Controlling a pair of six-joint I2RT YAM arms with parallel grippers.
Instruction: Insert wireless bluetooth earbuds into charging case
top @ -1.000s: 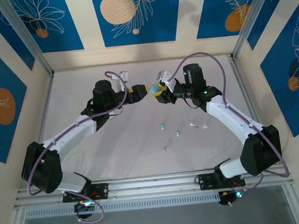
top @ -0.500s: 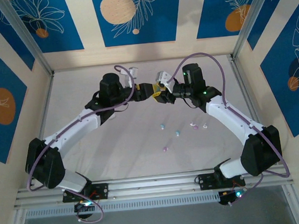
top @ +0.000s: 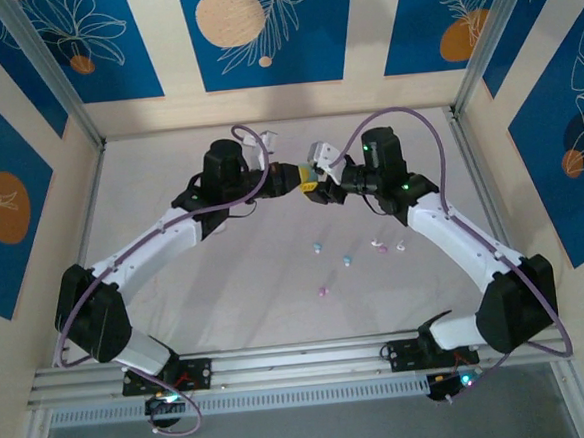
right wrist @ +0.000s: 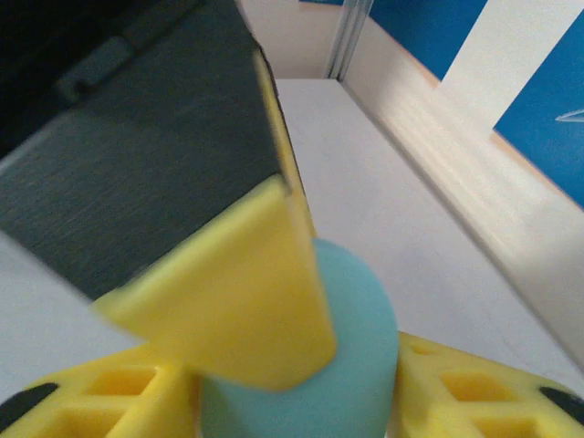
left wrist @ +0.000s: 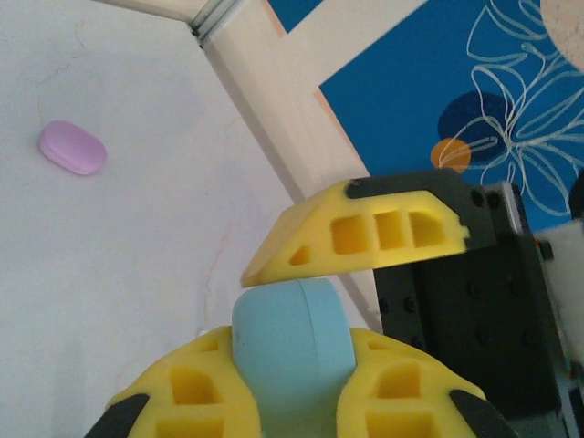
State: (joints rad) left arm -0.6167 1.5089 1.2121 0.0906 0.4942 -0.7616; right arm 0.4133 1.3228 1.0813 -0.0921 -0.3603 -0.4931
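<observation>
Blue leaf-printed walls [top: 289, 39] enclose a white tabletop [top: 206, 285]. The left gripper [top: 297, 177] clenches a pale blue case [left wrist: 290, 338]. I cannot tell whether the right gripper [top: 313, 185] (fingers flanking it) grips. Earbuds [top: 346, 260] lie at 5 o'clock from them.

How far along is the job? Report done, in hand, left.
Done: blue case is up off the table. In hand: left gripper shut on it, right gripper at its other end. Left: six earbuds lie loose on the table, none picked up.
</observation>
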